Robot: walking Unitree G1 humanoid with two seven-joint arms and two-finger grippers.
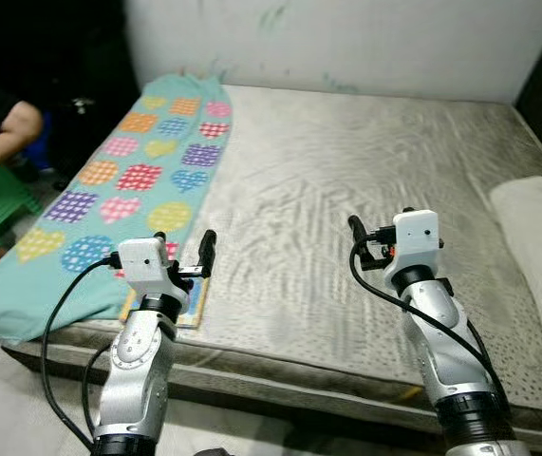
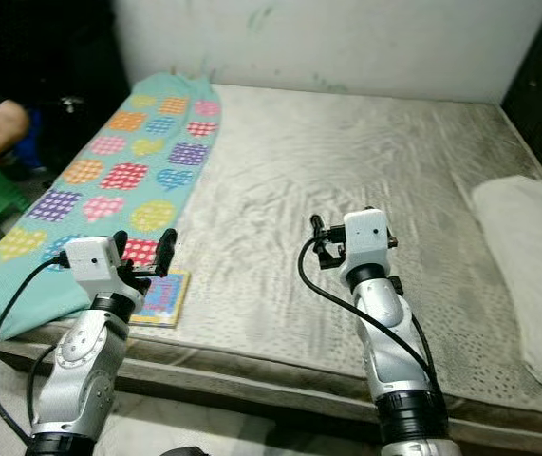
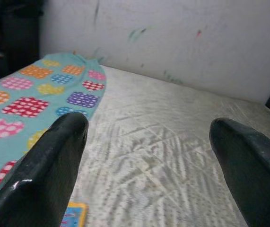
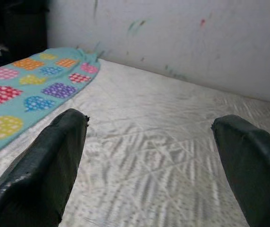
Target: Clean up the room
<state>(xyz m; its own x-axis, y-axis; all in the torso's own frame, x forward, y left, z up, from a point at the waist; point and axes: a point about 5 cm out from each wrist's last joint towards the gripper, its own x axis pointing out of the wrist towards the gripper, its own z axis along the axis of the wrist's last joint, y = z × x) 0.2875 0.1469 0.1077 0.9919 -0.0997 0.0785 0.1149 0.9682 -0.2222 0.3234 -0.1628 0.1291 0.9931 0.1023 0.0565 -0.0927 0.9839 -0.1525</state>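
Hovering over the mattress (image 1: 346, 180), both grippers (image 3: 149, 137) (image 4: 149, 142) gape

The mattress (image 1: 346, 180) is evenly and softly lit; beyond its left edge deep shadow is recorded. Wrist views are mildly blurred.

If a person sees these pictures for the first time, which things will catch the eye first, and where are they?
The eye goes first to the teal blanket with bright dotted hearts, lying along the robot's left side of the bare grey mattress. Next come the left gripper and right gripper, both open above the mattress's near edge. A small colourful book lies flat beneath the left gripper, and a white pillow sits at the right.
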